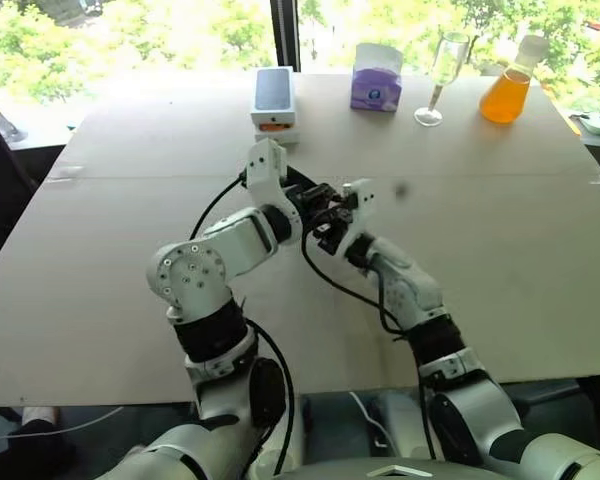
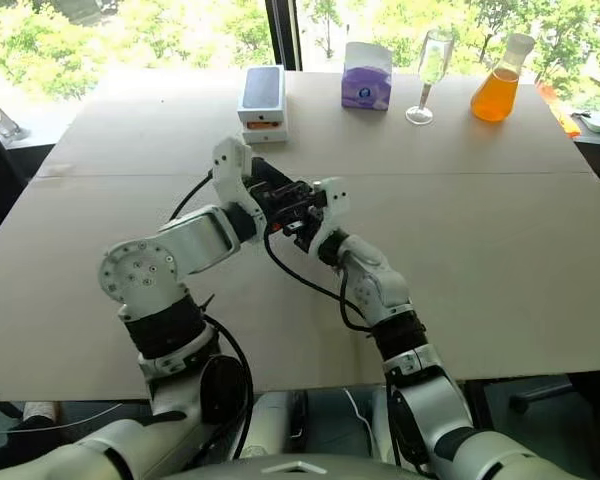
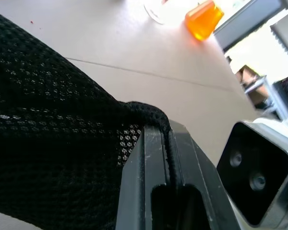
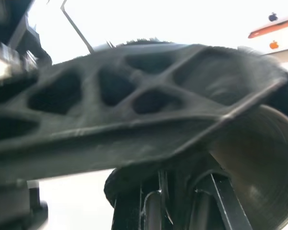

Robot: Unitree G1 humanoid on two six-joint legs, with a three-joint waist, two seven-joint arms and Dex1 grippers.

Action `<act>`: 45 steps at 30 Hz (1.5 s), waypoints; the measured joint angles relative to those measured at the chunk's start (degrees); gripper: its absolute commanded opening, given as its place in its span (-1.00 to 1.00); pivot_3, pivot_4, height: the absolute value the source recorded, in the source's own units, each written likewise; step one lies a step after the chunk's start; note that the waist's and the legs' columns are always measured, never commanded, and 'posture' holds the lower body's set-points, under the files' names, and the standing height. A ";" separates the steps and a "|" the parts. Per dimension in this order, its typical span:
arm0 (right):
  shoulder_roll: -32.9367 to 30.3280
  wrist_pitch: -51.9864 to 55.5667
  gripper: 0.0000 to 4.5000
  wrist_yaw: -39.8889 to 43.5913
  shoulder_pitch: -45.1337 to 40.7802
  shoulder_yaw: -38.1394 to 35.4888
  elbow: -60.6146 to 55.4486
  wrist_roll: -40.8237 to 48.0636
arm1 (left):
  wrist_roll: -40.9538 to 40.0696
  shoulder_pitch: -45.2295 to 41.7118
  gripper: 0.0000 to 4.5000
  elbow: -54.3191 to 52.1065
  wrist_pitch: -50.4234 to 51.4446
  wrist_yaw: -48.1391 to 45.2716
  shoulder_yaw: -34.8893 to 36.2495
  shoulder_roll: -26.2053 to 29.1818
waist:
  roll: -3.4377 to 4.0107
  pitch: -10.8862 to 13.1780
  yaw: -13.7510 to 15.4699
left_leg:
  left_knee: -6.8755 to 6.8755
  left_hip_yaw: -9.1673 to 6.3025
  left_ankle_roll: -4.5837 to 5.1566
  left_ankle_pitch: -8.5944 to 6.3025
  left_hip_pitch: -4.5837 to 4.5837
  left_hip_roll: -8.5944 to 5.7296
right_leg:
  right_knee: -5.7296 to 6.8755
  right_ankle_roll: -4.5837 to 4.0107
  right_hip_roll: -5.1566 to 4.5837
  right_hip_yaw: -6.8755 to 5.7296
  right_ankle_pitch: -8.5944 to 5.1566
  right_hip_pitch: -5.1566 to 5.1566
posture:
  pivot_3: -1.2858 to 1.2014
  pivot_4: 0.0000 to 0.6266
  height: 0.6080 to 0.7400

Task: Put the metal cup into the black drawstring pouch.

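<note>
above the middle of the pale, matte tabletop [image 1: 540, 260], seamed across its width, the 2 grippers met. the left gripper [image 3: 165, 158] had its black fingers pressed together on the rim of the black drawstring pouch [image 3: 53, 120], a soft open-weave mesh with tiny holes; a rolled hem ran over the fingertips. the pouch hung bunched between both grippers in the head views. the right gripper [image 2: 305, 222] was closed too, clamped at the pouch's edge as far as the right wrist view allowed. that view caught a curved, shiny, brushed surface with concentric rings, the metal cup [image 4: 259, 163], lying against the dark fabric; whether it sat fully inside the pouch could not be told. a latticed black finger [image 4: 129, 115] crossed in front of it.

along the table's far edge stood a flat white box [image 1: 274, 98] with a dark face, a purple tissue box [image 1: 376, 76], a clear stemmed wine glass [image 1: 438, 78], and a flask [image 1: 506, 92] of orange liquid.
</note>
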 measured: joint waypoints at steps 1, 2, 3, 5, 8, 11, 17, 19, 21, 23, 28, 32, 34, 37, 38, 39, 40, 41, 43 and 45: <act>0.00 -0.02 -0.96 0.21 0.00 0.05 0.00 -0.03 | -0.16 -0.01 -1.00 0.00 0.04 0.12 0.48 -0.34 | 0.00 0.00 -0.02 | 0.00 0.00 0.00 0.00 0.00 -0.01 | 0.00 0.00 0.02 0.00 0.00 0.00 | 0.03 -0.52 1.00; -0.01 -0.63 -0.96 0.62 0.00 0.32 0.00 -0.93 | -0.31 -0.31 -1.00 0.09 0.20 0.36 1.54 -1.02 | 0.01 0.00 -0.14 | 0.00 0.02 0.00 0.00 0.01 -0.03 | 0.00 0.00 0.04 0.03 0.00 -0.01 | 0.03 -0.52 1.00; -0.02 -2.00 -0.96 1.22 0.01 1.78 0.01 -2.91 | -0.64 -1.50 -1.00 0.84 0.19 0.83 3.16 -1.86 | 0.01 0.01 -0.25 | 0.00 0.03 0.00 0.00 0.01 -0.08 | 0.00 0.00 0.08 0.03 0.00 -0.01 | 0.03 -0.52 1.00; -0.03 -4.33 -0.96 2.12 0.02 3.91 -0.06 -5.36 | -1.45 -4.31 -1.00 2.59 0.23 1.94 5.89 -2.01 | 0.03 0.02 -0.24 | 0.00 0.01 0.01 0.00 0.03 -0.12 | 0.00 0.00 0.10 0.02 0.00 -0.01 | 0.03 -0.52 1.00; -0.05 -7.80 -0.96 3.45 0.02 5.51 -0.27 -8.62 | -2.40 -7.60 -1.00 5.67 0.17 3.83 9.09 -2.10 | 0.02 0.02 -0.11 | 0.01 0.01 0.00 0.00 -0.01 -0.17 | -0.04 0.01 0.07 0.02 0.00 0.00 | 0.03 -0.52 1.00; -0.18 -11.97 -0.96 4.40 -0.05 7.06 0.32 -13.39 | -3.73 -8.79 -1.00 7.70 -0.28 5.59 11.31 -2.21 | 0.02 0.02 -0.08 | 0.01 -0.01 -0.01 0.01 -0.01 -0.19 | -0.05 0.01 0.05 0.01 0.00 0.00 | 0.03 -0.52 1.00; -2.01 -18.65 -0.96 7.19 -1.29 10.18 2.71 -21.78 | -5.84 -8.80 -1.00 8.65 -1.74 9.72 12.96 -2.29 | 0.02 0.02 -0.08 | 0.00 -0.03 -0.02 0.01 -0.01 -0.18 | -0.04 0.01 0.06 0.00 0.00 0.00 | 0.03 -0.52 1.00; -1.95 -18.70 -0.96 7.36 -1.81 10.16 3.40 -21.83 | -5.94 -8.80 -1.00 8.63 -1.98 10.25 12.91 -2.29 | 0.02 0.02 -0.06 | 0.01 -0.02 -0.02 0.01 -0.01 -0.18 | -0.04 0.01 0.05 0.00 0.00 0.00 | 0.03 -0.52 1.00; -0.30 -15.24 -0.96 6.54 -3.97 6.71 5.86 -18.50 | -7.75 -8.61 -1.00 6.82 -0.57 10.61 10.68 -2.33 | 0.02 0.03 -0.02 | 0.01 -0.04 -0.03 0.01 -0.02 -0.13 | -0.02 0.01 0.04 -0.02 0.00 0.00 | 0.03 -0.52 1.00; -0.30 -13.23 -0.96 5.75 -5.39 3.77 7.16 -15.87 | -10.40 -7.92 -1.00 4.43 0.62 11.05 9.90 -2.33 | 0.02 0.03 0.01 | 0.00 -0.04 -0.03 0.01 -0.01 0.00 | -0.04 0.01 -0.02 -0.03 0.00 0.04 | 0.03 -0.52 1.00; -0.30 -11.94 -0.96 4.70 -5.65 2.99 7.64 -15.29 | -12.88 -6.76 -1.00 4.37 0.60 12.03 8.49 -2.27 | 0.02 0.03 -0.09 | 0.00 -0.04 -0.03 0.01 0.00 -0.11 | -0.03 0.00 0.03 -0.03 0.00 0.02 | 0.03 -0.52 1.00; -1.48 -18.71 -0.96 7.19 -3.54 7.70 6.22 -21.83 | -13.56 -6.95 -1.00 7.13 -3.02 11.80 8.45 -2.13 | 0.02 0.02 0.04 | -0.02 -0.05 -0.03 0.01 0.02 -0.19 | -0.07 0.01 0.04 -0.05 0.00 0.06 | 0.03 -0.52 1.00; -1.62 -20.38 -0.96 7.74 -2.88 9.36 5.93 -23.72 | -12.97 -6.98 -1.00 8.80 -4.08 11.89 8.53 -2.08 | 0.02 0.03 -0.02 | 0.00 -0.01 -0.03 0.01 0.01 -0.21 | -0.07 0.01 0.03 -0.01 0.00 0.05 | 0.03 -0.52 1.00; -2.35 -23.00 -0.96 7.71 -3.01 10.10 6.94 -27.55 | -12.46 -7.12 -1.00 11.68 -5.58 12.16 8.51 -1.95 | 0.02 0.02 0.05 | 0.03 -0.04 -0.03 0.01 0.02 -0.23 | -0.07 0.01 0.01 -0.03 0.00 0.08 | 0.03 -0.52 1.00; -1.62 -22.35 -0.96 7.42 -3.14 9.64 7.40 -27.32 | -12.52 -7.11 -1.00 11.74 -5.73 12.60 8.52 -1.96 | 0.01 0.03 0.02 | 0.03 -0.06 -0.03 0.01 0.01 -0.22 | -0.07 0.01 0.02 -0.04 0.00 0.08 | 0.03 -0.52 1.00; -0.60 -21.63 -0.96 7.00 -3.25 8.87 7.81 -26.90 | -12.64 -7.09 -1.00 11.48 -6.01 13.09 8.53 -1.97 | 0.01 0.03 -0.08 | 0.01 -0.06 -0.03 0.01 0.01 -0.19 | -0.07 0.01 0.03 -0.04 0.00 0.07 | 0.03 -0.52 1.00; -0.31 -21.28 -0.96 6.64 -3.48 8.65 7.90 -26.40 | -13.12 -6.97 -1.00 10.76 -6.17 13.92 8.52 -2.11 | 0.02 0.03 -0.11 | -0.03 -0.06 -0.04 0.02 0.02 -0.15 | -0.07 0.00 0.04 -0.03 0.00 0.07 | 0.03 -0.52 1.00; -0.32 -21.32 -0.96 6.79 -3.80 8.71 7.97 -26.30 | -13.79 -6.66 -1.00 9.97 -6.25 14.53 8.52 -2.12 | 0.01 0.03 -0.11 | -0.04 -0.06 -0.04 0.02 0.02 -0.14 | -0.08 0.00 0.04 -0.04 0.00 0.07 | 0.03 -0.52 1.00; -0.34 -21.92 -0.96 7.42 -4.00 9.24 8.46 -26.81 | -14.97 -5.52 -1.00 8.41 -6.42 15.57 8.52 -2.15 | 0.01 0.03 -0.08 | -0.03 -0.06 -0.05 0.02 0.03 -0.15 | -0.08 0.00 0.04 -0.04 0.00 0.07 | 0.03 -0.52 1.00; -0.43 -23.10 -0.96 8.02 -4.04 9.90 9.83 -28.16 | -16.06 -4.07 -1.00 7.92 -6.85 16.37 8.53 -2.14 | 0.01 0.03 -0.05 | -0.02 -0.05 -0.05 0.02 0.03 -0.16 | -0.08 0.01 0.02 -0.04 0.00 0.08 | 0.03 -0.52 1.00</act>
